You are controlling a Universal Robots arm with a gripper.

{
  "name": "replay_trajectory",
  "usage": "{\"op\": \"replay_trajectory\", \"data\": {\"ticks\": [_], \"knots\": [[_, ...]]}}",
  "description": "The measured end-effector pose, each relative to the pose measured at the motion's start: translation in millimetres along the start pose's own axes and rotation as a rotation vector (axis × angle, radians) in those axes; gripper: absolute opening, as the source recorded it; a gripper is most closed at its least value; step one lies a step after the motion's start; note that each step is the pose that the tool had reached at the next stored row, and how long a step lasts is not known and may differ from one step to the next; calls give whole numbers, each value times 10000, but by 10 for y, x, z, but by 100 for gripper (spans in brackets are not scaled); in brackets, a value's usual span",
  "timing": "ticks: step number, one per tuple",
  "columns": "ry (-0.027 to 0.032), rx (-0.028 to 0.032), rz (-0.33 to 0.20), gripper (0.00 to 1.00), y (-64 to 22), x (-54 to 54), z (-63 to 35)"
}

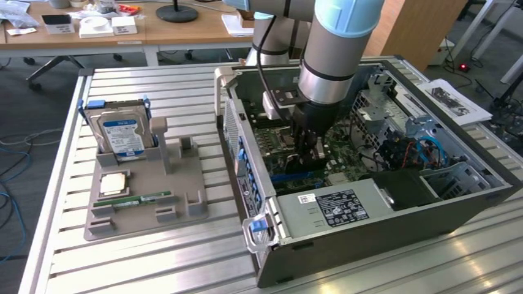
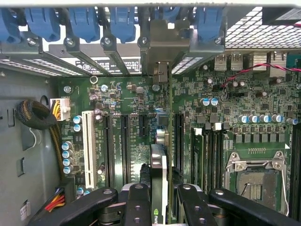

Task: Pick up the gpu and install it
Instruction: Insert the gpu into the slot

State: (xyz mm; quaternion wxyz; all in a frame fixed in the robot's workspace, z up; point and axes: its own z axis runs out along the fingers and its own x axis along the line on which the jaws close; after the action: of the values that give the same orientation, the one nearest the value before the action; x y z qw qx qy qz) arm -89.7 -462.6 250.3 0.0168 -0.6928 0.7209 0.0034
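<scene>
Install step in hand: pincer (image 2: 159, 200) clenched on the gpu (image 2: 158, 165), held edge-down inside the open computer case (image 1: 457, 208) just above the motherboard (image 2: 225, 108); probably calls for squaring card edge and bracket with the slot (image 2: 178, 136).

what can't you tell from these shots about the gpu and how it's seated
- Exterior view: the gpu's lower edge and its slot are hidden behind the gripper and arm inside the computer case.
- Wrist view: the gpu shows edge-on between the fingers, so its fan side is not seen; whether it has entered a motherboard slot cannot be told.
- Its near end is cut off by the picture's edge.
</scene>
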Motion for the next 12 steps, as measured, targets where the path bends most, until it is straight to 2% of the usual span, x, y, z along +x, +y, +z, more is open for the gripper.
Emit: {"op": "replay_trajectory", "data": {"ticks": [12], "knots": [[-1, -1, -45, 27, 1, 1, 27]]}}
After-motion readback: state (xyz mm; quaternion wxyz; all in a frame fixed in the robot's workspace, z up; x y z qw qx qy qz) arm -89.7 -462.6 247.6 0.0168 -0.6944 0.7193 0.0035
